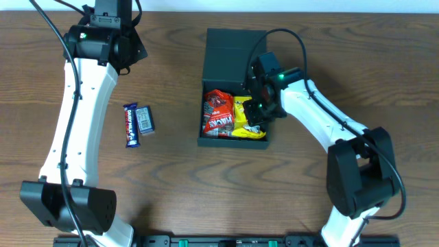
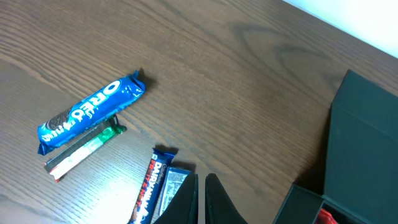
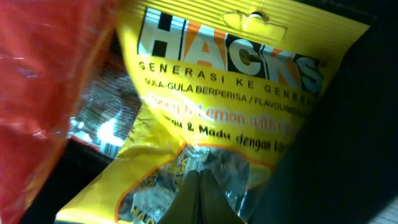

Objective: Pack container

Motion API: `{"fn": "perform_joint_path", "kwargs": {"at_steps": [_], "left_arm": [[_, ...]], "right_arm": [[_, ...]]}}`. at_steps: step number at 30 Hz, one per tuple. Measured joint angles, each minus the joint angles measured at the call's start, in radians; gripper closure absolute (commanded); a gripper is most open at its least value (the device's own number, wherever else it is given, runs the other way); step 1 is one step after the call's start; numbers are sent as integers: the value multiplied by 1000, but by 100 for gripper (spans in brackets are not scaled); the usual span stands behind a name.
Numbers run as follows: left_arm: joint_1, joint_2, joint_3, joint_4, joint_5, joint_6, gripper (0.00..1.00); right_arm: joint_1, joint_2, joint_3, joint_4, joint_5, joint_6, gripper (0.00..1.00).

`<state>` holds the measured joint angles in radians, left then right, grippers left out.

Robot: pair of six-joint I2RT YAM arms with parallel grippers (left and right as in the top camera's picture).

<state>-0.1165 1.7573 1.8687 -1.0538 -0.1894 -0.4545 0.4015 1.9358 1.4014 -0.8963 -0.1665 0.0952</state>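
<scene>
The dark teal-black container [image 1: 233,143] stands mid-table with its flap lid [image 1: 230,55] open toward the back. Inside lie a red snack packet [image 1: 218,113] and a yellow Hacks bag [image 1: 243,127]. My right gripper [image 1: 259,110] is down inside the box. In the right wrist view its fingers [image 3: 198,174] are shut on the crumpled clear window of the yellow Hacks bag [image 3: 230,81], with the red packet [image 3: 50,68] to the left. My left gripper [image 2: 202,199] is shut and empty, held high at the back left [image 1: 113,27]. The container's corner shows in the left wrist view [image 2: 360,149].
A Dairy Milk bar [image 1: 129,125] and a small blue packet [image 1: 144,118] lie side by side left of the box, and both show in the left wrist view [image 2: 146,193] [image 2: 169,186]. An Oreo pack [image 2: 90,112] and a green-white stick [image 2: 84,149] lie further left.
</scene>
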Motion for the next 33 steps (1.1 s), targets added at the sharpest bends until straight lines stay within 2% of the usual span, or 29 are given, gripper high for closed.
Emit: {"fn": "perform_joint_path", "kwargs": {"at_steps": [9,13,18,23,33], "left_arm": [[0,0,0,-2,0,7,93],[0,0,0,-3,0,7,93],[0,0,0,-4,0,7,93],[0,0,0,-4,2,7,94],[55,0,0,3,-1,7,94]], "right_arm": [[10,45,12,8,20,0,99],[10,42,88,-14,39,0,98],[10,-46,175,11,34,-8,99],[26,-126,210,58,-58,-26,99],[135,50,208,53,-96,-31,98]]}}
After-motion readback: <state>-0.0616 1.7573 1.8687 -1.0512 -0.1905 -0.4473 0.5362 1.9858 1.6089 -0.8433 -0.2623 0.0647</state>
